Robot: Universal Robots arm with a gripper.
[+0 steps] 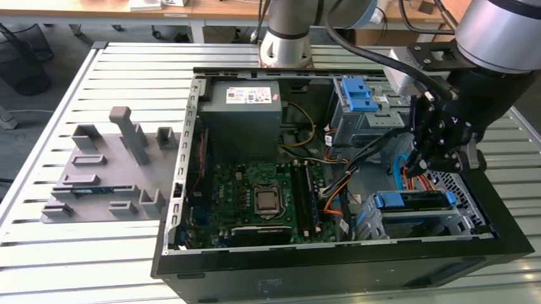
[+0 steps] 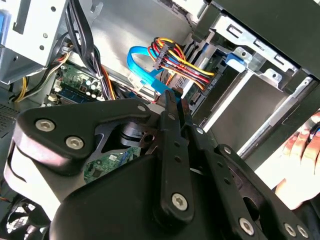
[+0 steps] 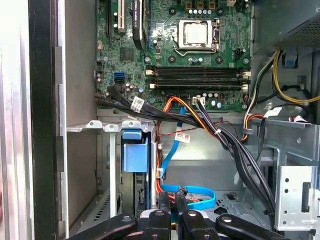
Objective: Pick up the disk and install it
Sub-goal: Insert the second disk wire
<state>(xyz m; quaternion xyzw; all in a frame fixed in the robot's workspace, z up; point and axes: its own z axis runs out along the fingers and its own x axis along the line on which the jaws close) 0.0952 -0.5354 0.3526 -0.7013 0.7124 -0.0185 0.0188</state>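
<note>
Exterior view: open computer case [image 1: 338,263] lies on a slatted metal table [image 1: 50,266], with the arm's gripper [image 1: 425,166] lowered inside near the case wall on the exterior view's right. The disk [image 1: 412,201] sits edge-up in the drive bay [image 1: 457,223] at the near corner on that side, its blue carrier tab showing at top; the gripper hangs just above and behind it, apart from it. The grey power-supply box [image 1: 245,117] occupies the far end, the motherboard [image 1: 262,199] the floor, and the grey cage with blue latches [image 1: 363,111] stands beside the gripper. A grey plastic fixture [image 1: 106,174] rests on the table at the exterior view's left.

First wrist view: the disk [image 3: 135,167] appears end-on, blue tab up, seated in its slot beside the fingertips [image 3: 164,202], which stand close together with something thin, most likely a blue cable, between them. A blue ribbon cable [image 3: 192,192] loops directly behind the fingertips.

Second wrist view: the fingers [image 2: 172,107] meet in a narrow point, most likely closed on something thin, aimed at a bundle of coloured power wires [image 2: 175,60] and the blue cable [image 2: 142,67]. A person's hand [image 2: 302,150] shows outside the case edge.

Obstructions: the gripper linkage hides much of the second wrist view; the disk's label face cannot be made out.
</note>
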